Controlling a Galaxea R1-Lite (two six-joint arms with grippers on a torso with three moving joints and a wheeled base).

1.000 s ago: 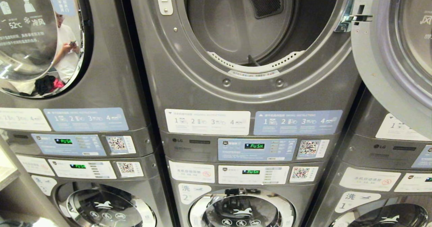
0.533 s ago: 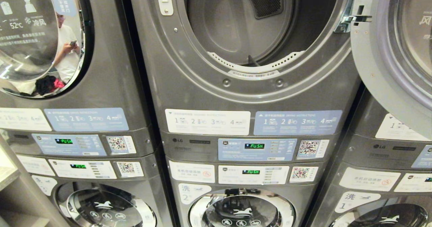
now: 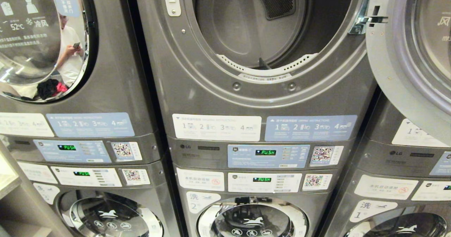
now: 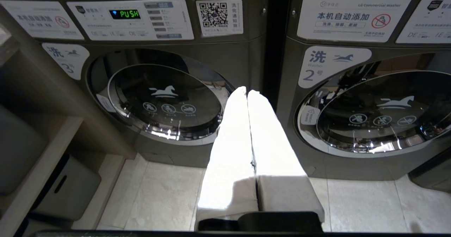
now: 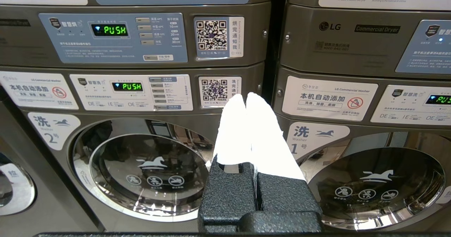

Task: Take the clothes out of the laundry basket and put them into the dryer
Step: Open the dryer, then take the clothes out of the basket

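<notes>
Left gripper [image 4: 247,93]: we see fingers pressed together, empty, washer door [image 4: 165,101] beyond the tips.
Right gripper [image 5: 246,96]: fingers together, nothing held, control panels ahead.
Dryer [image 3: 267,29]: door open, drum above both grippers.

"PUSH" glows green on the dryer display [image 5: 109,30] and washer display [image 5: 127,86] beside the right gripper [image 5: 246,101]; "LG Commercial Dryer" marks the neighbouring panel [image 5: 356,28].

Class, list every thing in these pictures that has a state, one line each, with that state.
Middle dryer door: swung open.
Middle dryer drum: no clothes visible.
Left dryer door: closed.
Washer door: closed.
Dryer display: lit, reads PUSH.
Left gripper: fingers shut, holding nothing.
Right gripper: fingers shut, holding nothing.
</notes>
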